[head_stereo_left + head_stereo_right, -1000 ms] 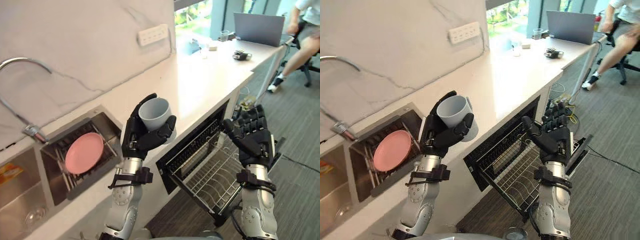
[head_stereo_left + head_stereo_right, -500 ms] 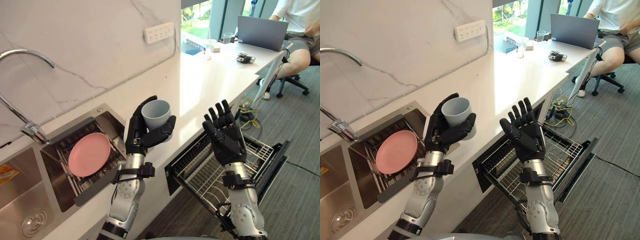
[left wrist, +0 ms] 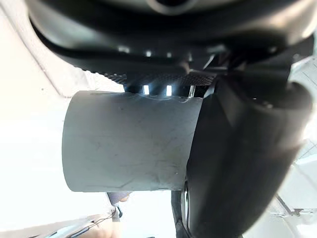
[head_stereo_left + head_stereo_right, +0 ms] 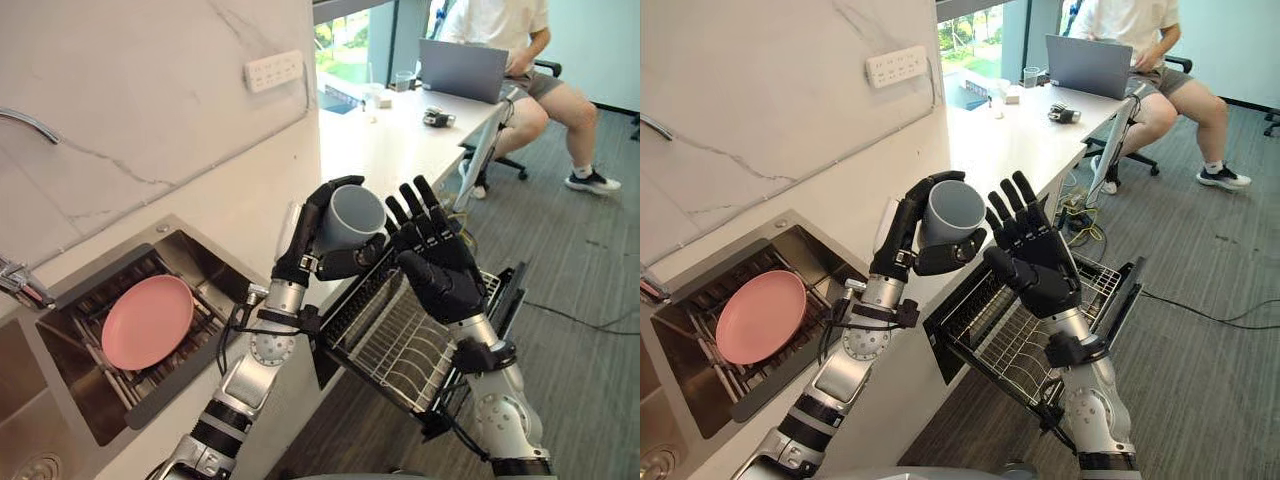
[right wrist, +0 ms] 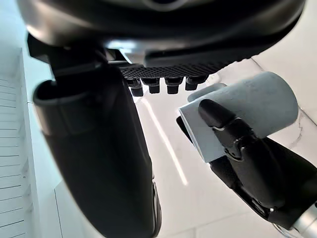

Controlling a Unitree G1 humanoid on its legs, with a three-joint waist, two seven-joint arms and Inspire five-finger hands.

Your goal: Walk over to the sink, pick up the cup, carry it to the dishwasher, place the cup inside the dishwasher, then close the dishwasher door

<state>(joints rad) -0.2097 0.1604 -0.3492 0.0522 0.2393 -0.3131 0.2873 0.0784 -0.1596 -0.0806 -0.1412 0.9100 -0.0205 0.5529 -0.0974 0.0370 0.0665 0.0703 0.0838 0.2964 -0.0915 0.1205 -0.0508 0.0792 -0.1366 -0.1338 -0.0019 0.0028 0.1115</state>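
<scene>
Left wrist view showed the left hand's thumb (image 3: 237, 148) pressed along the side of the grey cup (image 3: 129, 141). From the head, its fingers (image 4: 338, 186) curled round the cup's side, so the left hand (image 4: 308, 240) gripped the cup in the air, tilted with its mouth up and to the right. Just right of it the right hand (image 4: 440, 270) was raised, palm toward the cup, its fingers (image 4: 422, 205) straight, spread and holding nothing. Below both hands the dishwasher's wire rack (image 4: 395, 345) stood pulled out beside the open door (image 4: 1126, 290). The white bench (image 4: 385, 150) ran to the far right, where a person (image 4: 500, 25) sat at a laptop (image 4: 462, 70). To the left, a pink plate (image 4: 147, 320) lay in the sink (image 4: 205, 262).
</scene>
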